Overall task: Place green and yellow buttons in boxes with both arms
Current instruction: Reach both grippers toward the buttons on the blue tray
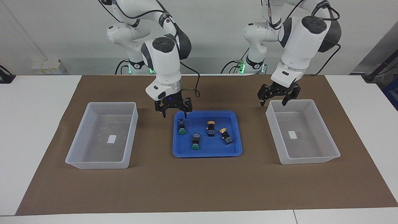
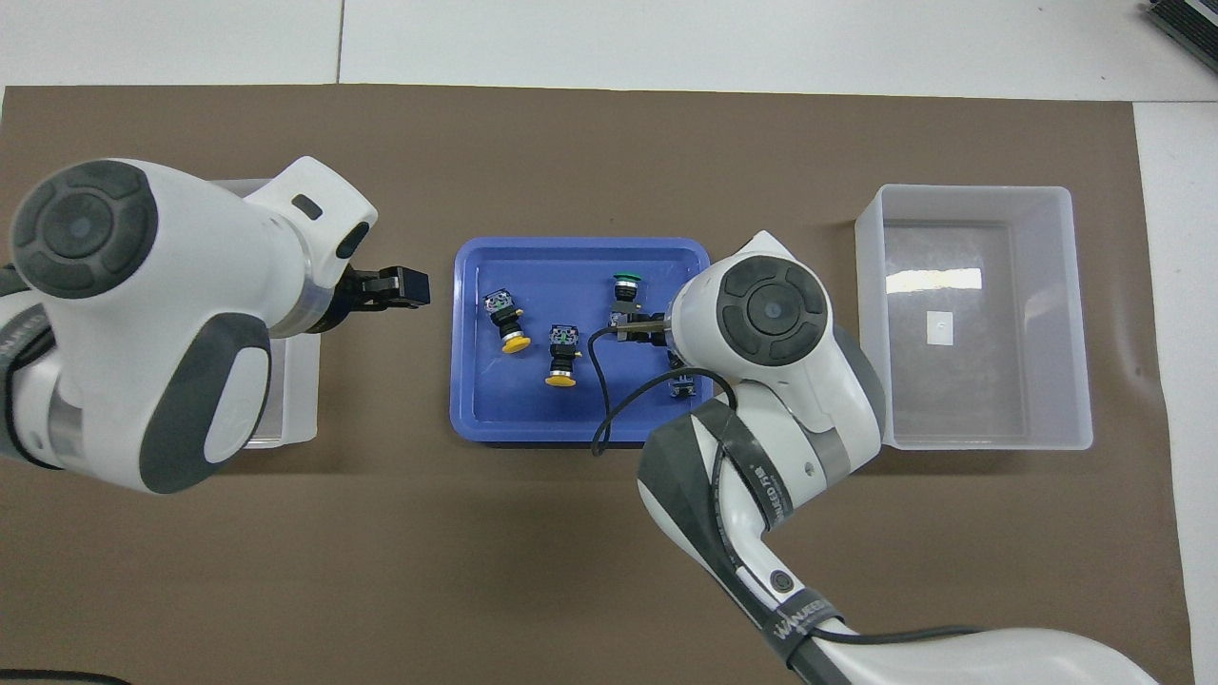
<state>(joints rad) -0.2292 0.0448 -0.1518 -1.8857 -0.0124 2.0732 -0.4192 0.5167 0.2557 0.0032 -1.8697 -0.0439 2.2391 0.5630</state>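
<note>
In the blue tray [image 1: 231,153], two green buttons [image 1: 182,127] lie lengthwise directly under our right end effector [image 1: 174,112], splayed empty; left end effector [image 1: 278,98] waits, released, over the mat by its box [image 1: 329,155].

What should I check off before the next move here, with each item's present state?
1. Green buttons and yellow buttons, all four lying in the blue tray: ok.
2. Both boxes free of buttons: ok.
3. Right hand open, holding nothing, over the middle of the tray's right side: ok.
4. Left hand open, holding nothing, over the mat between the tray and the box at its own end: ok.
5. Right hand lined up on a green button: cannot tell.
</note>
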